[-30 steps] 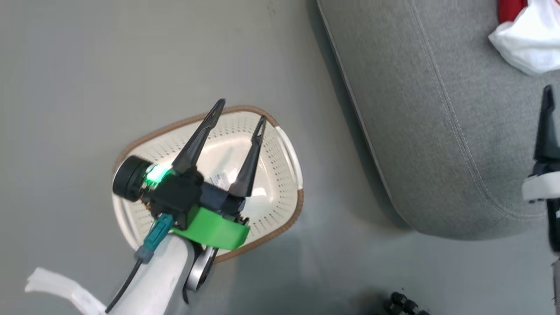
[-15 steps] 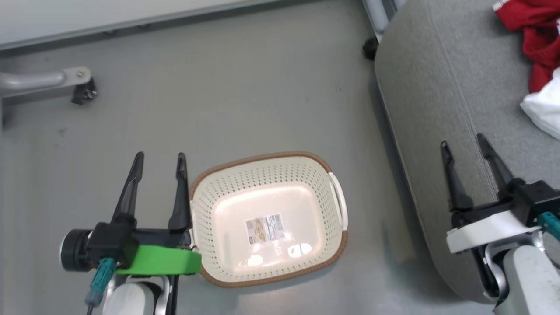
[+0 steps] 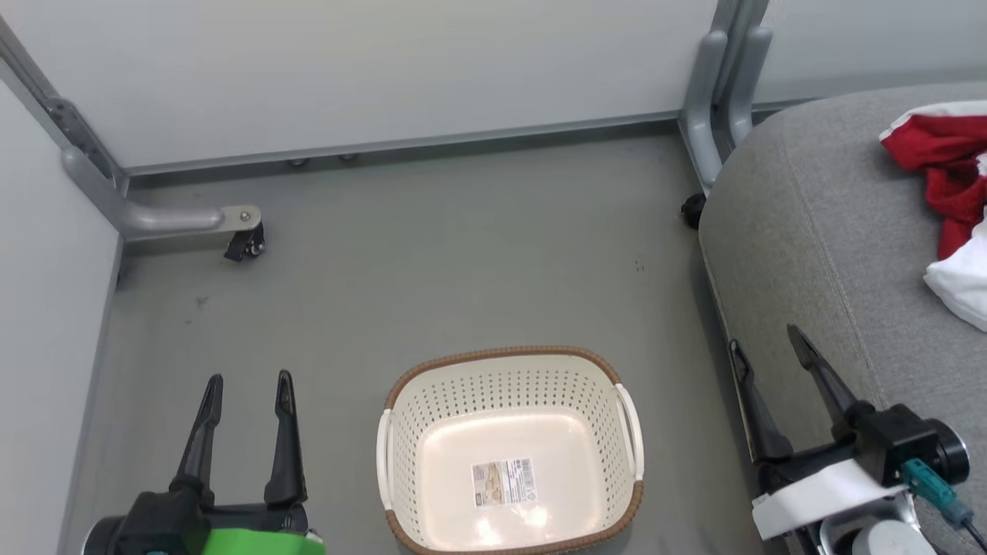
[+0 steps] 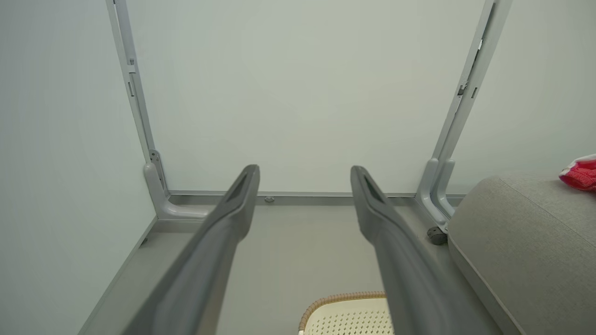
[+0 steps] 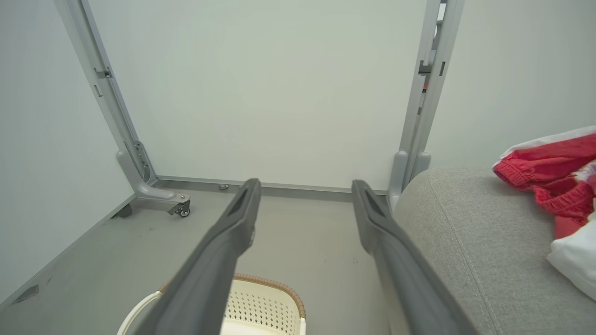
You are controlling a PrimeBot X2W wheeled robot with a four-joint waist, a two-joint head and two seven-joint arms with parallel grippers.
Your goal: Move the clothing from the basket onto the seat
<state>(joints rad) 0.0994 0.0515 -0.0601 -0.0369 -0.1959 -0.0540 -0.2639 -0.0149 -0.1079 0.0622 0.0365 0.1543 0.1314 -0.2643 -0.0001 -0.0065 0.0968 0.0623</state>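
Nearest the robot, the left pincer (image 3: 249,379) sits at the lower left of the head view with its two dark fingers spread apart and nothing between them. The right pincer (image 3: 766,339) at the lower right is spread just as wide, also gripping nothing, its fingers lying over the near edge of the seat (image 3: 810,231). Between the two, on the grey floor (image 3: 463,254), stands the basket (image 3: 501,354). It is cream-white with perforated walls, a brown woven-look rim and white handles (image 3: 628,420) at its sides. Its glossy bottom carries a paper label (image 3: 503,482). The head view takes in the whole basket from above. The left wrist view catches just a curve of the rim at its bottom edge, and the right wrist view shows a stretch of rim, wall and one handle. To the right, the seat is a large grey woven cushion with a rounded corner and a stitched seam. The clothing (image 3: 937,146) lies on it toward the far right, well apart from the basket, as crumpled red fabric beside a white fold. The right wrist view brings out a gathered red waistband (image 5: 535,174), while the left wrist view shows a small red scrap at its right edge. Farthest off, pale wall panels (image 3: 385,69) meet grey metal posts (image 3: 721,92), with a caster (image 3: 245,245) on the left one.
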